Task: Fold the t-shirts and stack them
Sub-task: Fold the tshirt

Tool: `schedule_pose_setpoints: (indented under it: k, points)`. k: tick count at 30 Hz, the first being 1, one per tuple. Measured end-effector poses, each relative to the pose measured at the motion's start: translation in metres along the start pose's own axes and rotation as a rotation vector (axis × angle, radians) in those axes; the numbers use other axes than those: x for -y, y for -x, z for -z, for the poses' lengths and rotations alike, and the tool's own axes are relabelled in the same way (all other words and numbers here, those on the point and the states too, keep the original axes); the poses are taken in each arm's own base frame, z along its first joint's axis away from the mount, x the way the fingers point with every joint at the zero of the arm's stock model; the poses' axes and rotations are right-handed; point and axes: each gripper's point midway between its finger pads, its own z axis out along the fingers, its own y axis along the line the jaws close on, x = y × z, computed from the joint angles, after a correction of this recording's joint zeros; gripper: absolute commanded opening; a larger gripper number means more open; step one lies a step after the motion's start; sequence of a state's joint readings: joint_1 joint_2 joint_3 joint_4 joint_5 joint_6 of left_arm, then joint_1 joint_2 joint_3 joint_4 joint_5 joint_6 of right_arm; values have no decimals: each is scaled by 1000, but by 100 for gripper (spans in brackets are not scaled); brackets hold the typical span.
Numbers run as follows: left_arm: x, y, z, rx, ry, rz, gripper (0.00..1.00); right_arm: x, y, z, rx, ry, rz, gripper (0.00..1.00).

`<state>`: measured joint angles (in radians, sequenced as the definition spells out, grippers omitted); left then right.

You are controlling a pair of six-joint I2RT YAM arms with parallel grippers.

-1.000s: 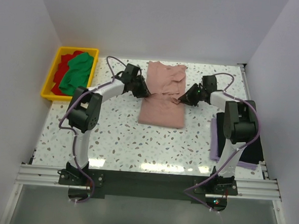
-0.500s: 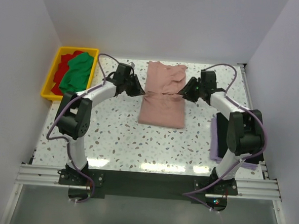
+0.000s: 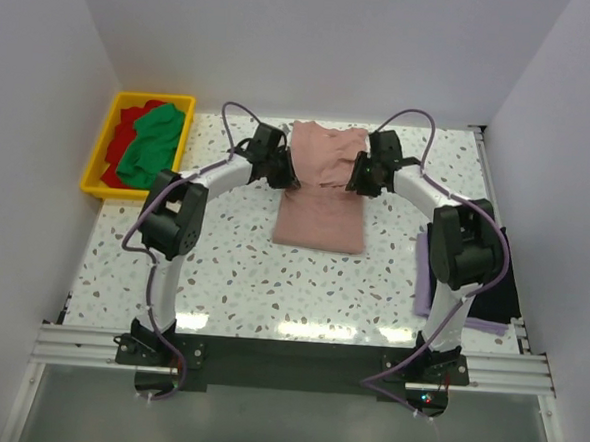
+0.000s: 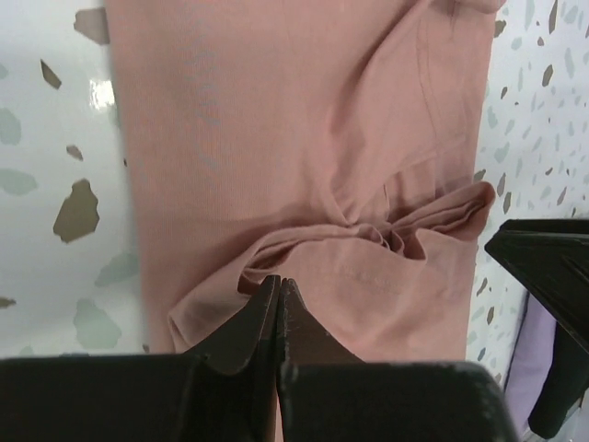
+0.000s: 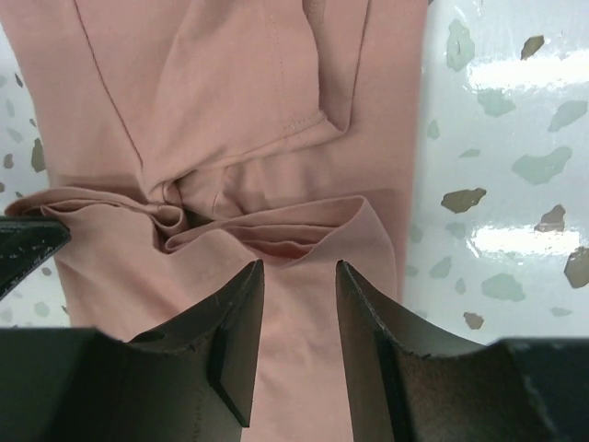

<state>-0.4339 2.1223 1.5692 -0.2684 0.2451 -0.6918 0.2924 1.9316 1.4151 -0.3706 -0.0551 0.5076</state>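
— Where is the pink t-shirt?
— On the speckled table, centre and toward the far side, with a bunched fold across its middle.
— And the grippers?
— The left gripper is at the shirt's left edge, fingers pressed together at the fold. I cannot tell if cloth is caught. The right gripper is at the right edge, fingers a narrow gap apart.
— The rest?
— The green t-shirt and red t-shirt are in the yellow bin, far left. The black t-shirt lies on the lavender t-shirt, right.
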Motion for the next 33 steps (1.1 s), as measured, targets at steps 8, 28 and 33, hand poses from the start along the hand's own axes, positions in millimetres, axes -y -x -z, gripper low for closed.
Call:
schedule_pose_setpoints:
  k: [8, 28, 33]
  points:
    - [-4, 11, -23, -6, 19, -27, 13, 13, 7, -6, 3, -72, 80, 52]
    - [-15, 40, -15, 51, 58, -121, 41, 29, -3, -28, -52, -137, 124, 18]
    - [-19, 53, -2, 96, 108, -171, 41, 29, 2, -26, -38, -149, 123, 14]
